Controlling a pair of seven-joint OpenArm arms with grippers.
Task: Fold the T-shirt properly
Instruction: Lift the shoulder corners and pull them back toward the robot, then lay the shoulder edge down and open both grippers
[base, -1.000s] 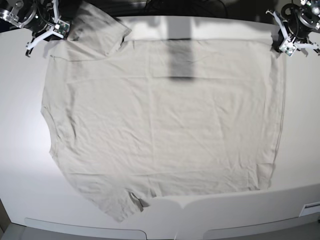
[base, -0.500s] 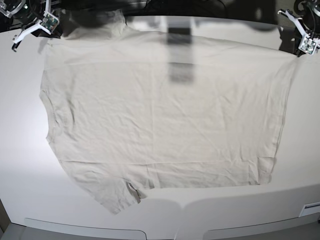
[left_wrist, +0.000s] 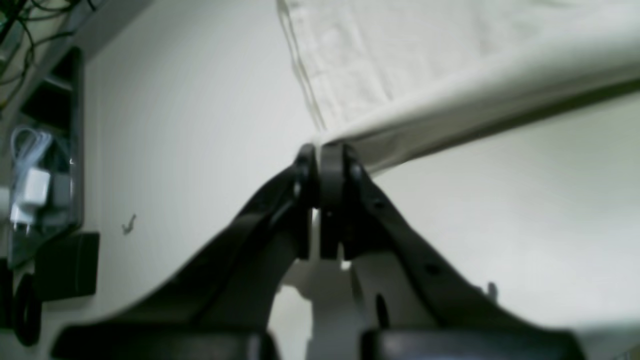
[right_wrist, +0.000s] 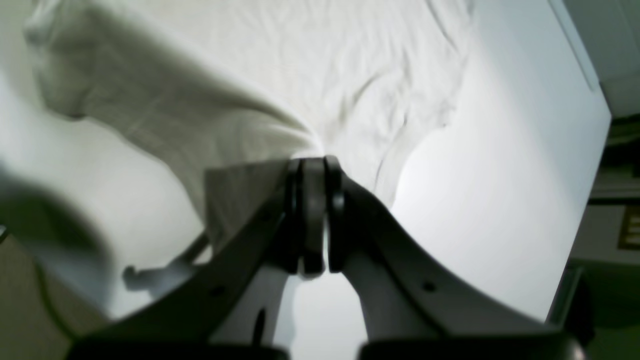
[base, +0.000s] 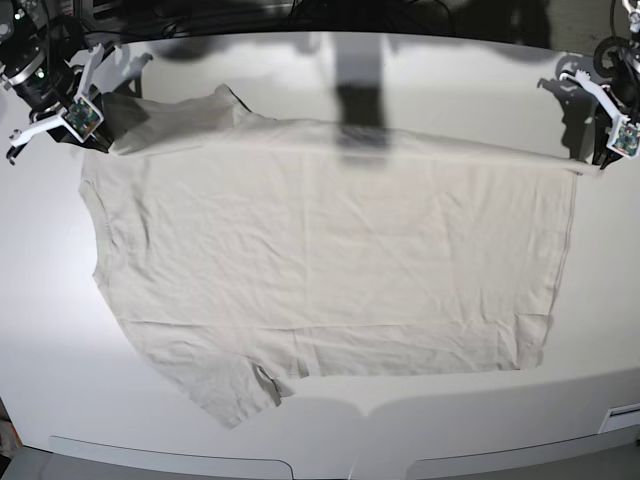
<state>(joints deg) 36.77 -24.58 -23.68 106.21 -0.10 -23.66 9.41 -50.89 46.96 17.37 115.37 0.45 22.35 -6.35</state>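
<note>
The off-white T-shirt (base: 330, 250) lies spread on the white table (base: 600, 330), one sleeve (base: 235, 390) pointing at the near edge. Its far edge is raised and stretched taut between my two grippers. In the base view my left gripper (base: 600, 162) is at the far right, shut on the T-shirt's corner. The left wrist view shows its black fingers (left_wrist: 322, 150) pinching the T-shirt (left_wrist: 400, 60) there. At the far left, my right gripper (base: 107, 138) is shut on the other corner beside the far sleeve. Cloth of the T-shirt (right_wrist: 300, 65) fans out from its closed tips (right_wrist: 310, 162).
A dark tray with a white charger and cable (left_wrist: 35, 190) sits off the table's edge in the left wrist view. Dark clutter and cables lie beyond the table's far edge (base: 330, 15). The near edge has curved cut-outs (base: 350, 420).
Both grippers have come toward the near side with the T-shirt's far edge, which now runs lower across the table. The far sleeve has come away from the table's far edge but still hangs beyond the held edge.
</note>
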